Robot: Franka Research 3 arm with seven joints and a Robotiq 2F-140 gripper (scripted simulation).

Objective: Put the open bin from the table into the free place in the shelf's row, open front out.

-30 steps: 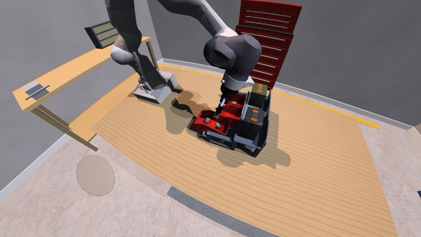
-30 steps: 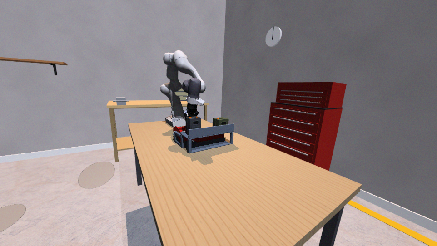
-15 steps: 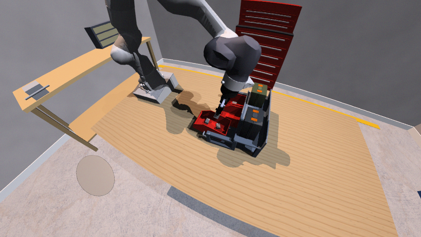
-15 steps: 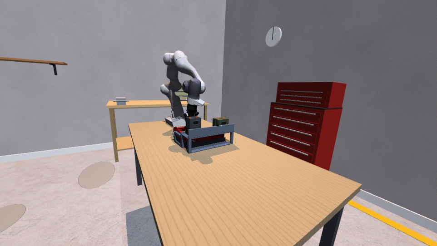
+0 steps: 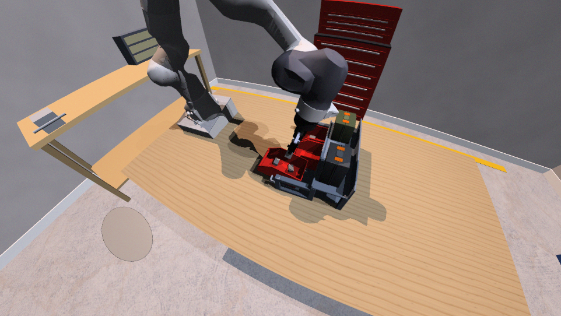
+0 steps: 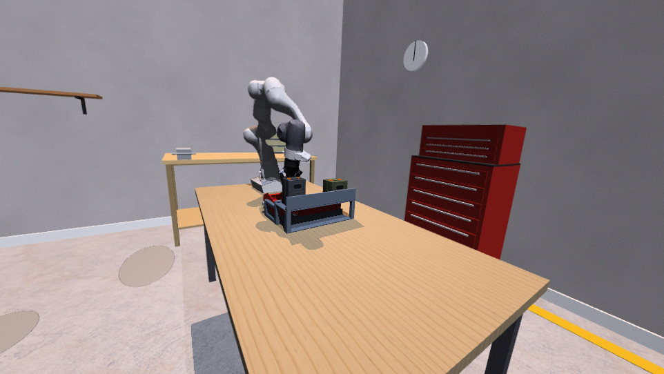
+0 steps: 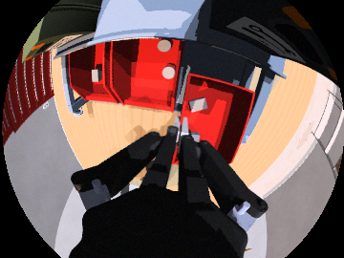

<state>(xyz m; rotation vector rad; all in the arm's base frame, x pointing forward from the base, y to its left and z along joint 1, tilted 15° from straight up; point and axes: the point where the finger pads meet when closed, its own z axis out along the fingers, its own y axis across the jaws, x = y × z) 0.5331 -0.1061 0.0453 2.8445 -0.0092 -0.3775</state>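
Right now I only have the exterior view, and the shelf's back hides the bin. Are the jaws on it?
Observer: Yes. The wrist view shows the jaws shut on one side wall of the red bin.
Operator: Is it in its place?
Observer: Not fully. In the top view it lies askew, its outer end sticking out past the front of the shelf.
Operator: Parts still inside?
Observer: Two grey parts show in it.
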